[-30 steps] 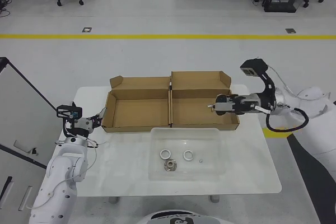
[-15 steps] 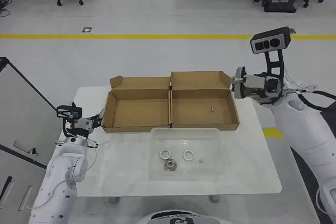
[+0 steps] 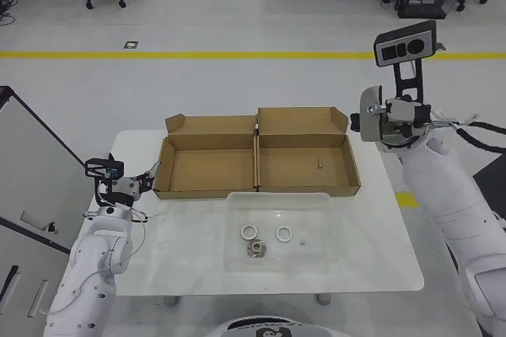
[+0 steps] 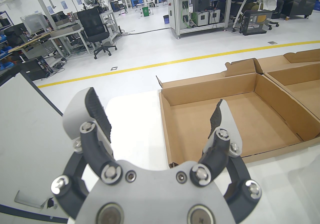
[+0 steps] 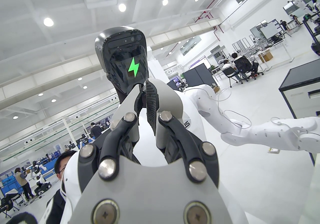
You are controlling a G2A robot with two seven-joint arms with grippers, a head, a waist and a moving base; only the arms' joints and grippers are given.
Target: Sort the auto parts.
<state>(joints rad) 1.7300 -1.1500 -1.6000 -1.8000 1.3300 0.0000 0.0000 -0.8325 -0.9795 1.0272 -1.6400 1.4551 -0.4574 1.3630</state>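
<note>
A clear tray (image 3: 278,196) at the table's front middle holds two white rings (image 3: 250,231) (image 3: 283,232), a metal part (image 3: 256,248) and a tiny piece (image 3: 304,242). Behind it stand two open cardboard boxes side by side. The left box (image 3: 207,193) (image 4: 225,120) has nothing in it. The right box (image 3: 295,173) holds one small bolt (image 3: 319,161). My left gripper (image 3: 148,179) (image 4: 155,97) hangs open just outside the left box's outer wall. My right gripper (image 3: 371,114) (image 5: 144,87) is raised beside the right box's far right corner, tilted upward, shut on nothing.
The white table (image 3: 194,253) has free surface left and right of the tray. A grey panel (image 3: 17,160) stands off the table's left side. A yellow floor line (image 3: 236,55) runs behind the table.
My right arm pulled back out of the right box, leaving the small bolt on its floor, then lifted and swung outward past the box's right corner. The left arm has not moved.
</note>
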